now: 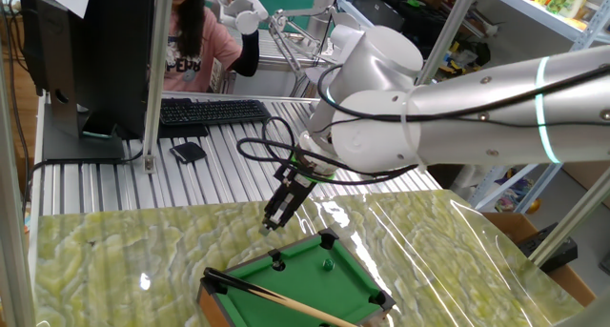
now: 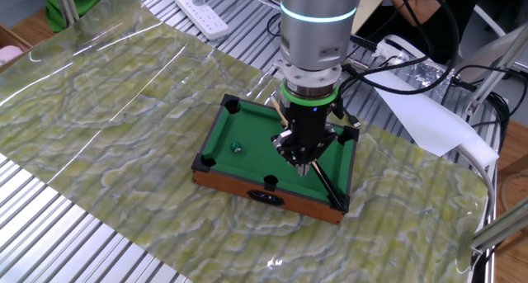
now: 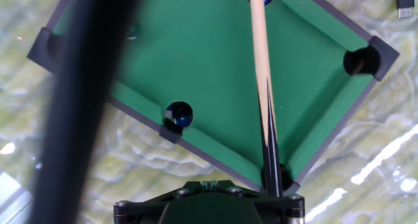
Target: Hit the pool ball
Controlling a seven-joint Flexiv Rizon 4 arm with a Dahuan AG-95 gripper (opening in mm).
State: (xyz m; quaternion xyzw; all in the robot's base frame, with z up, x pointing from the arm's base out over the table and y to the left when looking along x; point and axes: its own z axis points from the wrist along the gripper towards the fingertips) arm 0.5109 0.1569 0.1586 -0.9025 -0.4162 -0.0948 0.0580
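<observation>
A small pool table [image 2: 247, 188] with green felt and a wooden frame lies on the marbled mat. The pool ball [image 2: 236, 147] is a tiny glossy green sphere on the felt's left half; it also shows in both fixed views [image 1: 327, 265]. In the hand view it [image 3: 134, 32] is half hidden behind a blurred dark bar [image 3: 78, 119]. The wooden cue stick [image 2: 328, 186] lies across the felt's right part, its dark end at a corner pocket [image 3: 274, 178]. My gripper [image 2: 304, 169] hangs above the felt right of the ball, fingers together, holding nothing. It also shows in both fixed views [image 1: 272, 222].
Black pocket fittings [image 3: 178, 113] sit on the table's rails. A keyboard [image 1: 212, 111], a monitor [image 1: 86, 51] and a person [image 1: 195, 36] are behind the mat. A power strip [image 2: 202, 2] and a white sheet [image 2: 429, 118] lie beyond the mat's edges.
</observation>
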